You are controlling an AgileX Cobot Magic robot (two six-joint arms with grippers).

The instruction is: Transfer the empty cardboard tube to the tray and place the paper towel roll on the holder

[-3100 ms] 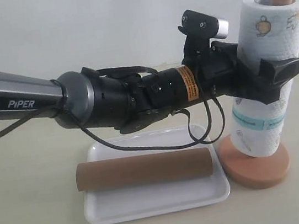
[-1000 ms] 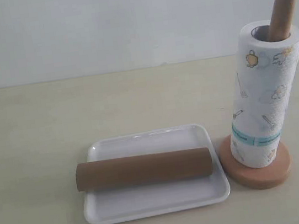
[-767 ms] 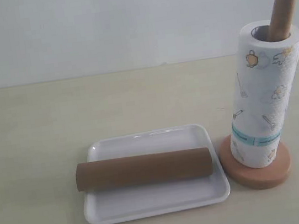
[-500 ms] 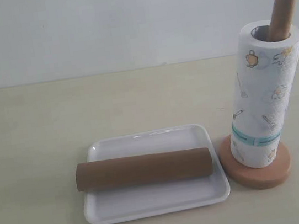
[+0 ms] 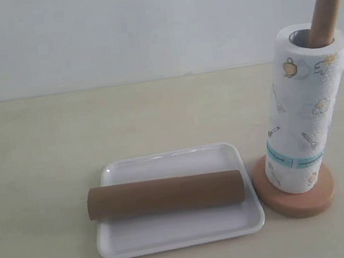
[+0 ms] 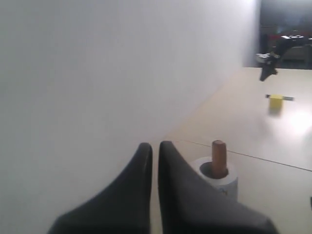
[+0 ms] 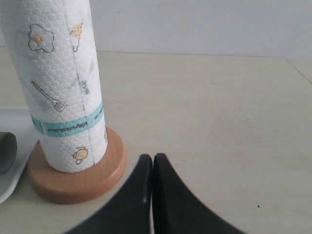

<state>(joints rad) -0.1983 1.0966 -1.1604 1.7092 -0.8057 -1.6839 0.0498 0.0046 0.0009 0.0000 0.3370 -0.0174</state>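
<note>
Looking closest first, we find the right gripper [image 7: 152, 157] with its two black jaws pressed together, gripping nothing and hanging above the bare table [image 7: 219, 122] near the holder's base. The left gripper [image 6: 154, 145] is likewise closed tight and empty, held high in front of the white wall [image 6: 73, 73].

Toward the table's near edge sits the tray [image 5: 180, 233]. The empty cardboard tube [image 5: 165, 195] lies flat on it. Its long axis runs along the tray's length, parallel to that near edge, and its left end reaches just over the tray's left rim.

Just beside the tray's right rim stands the holder [image 5: 298, 204]; we cannot tell whether base and rim touch. The paper towel roll [image 5: 304, 110] stands on end on the round base, long axis vertical, threaded over the pole. The pole's rounded tip pokes out of the core and tilts toward the table's right edge.

We see small drawings on the roll, including a fried egg and a spatula, and a teal band low down. The band carries writing, but it is too small for us to read.

Far off across the table, the left wrist view shows a small yellow block [image 6: 276, 101].
</note>
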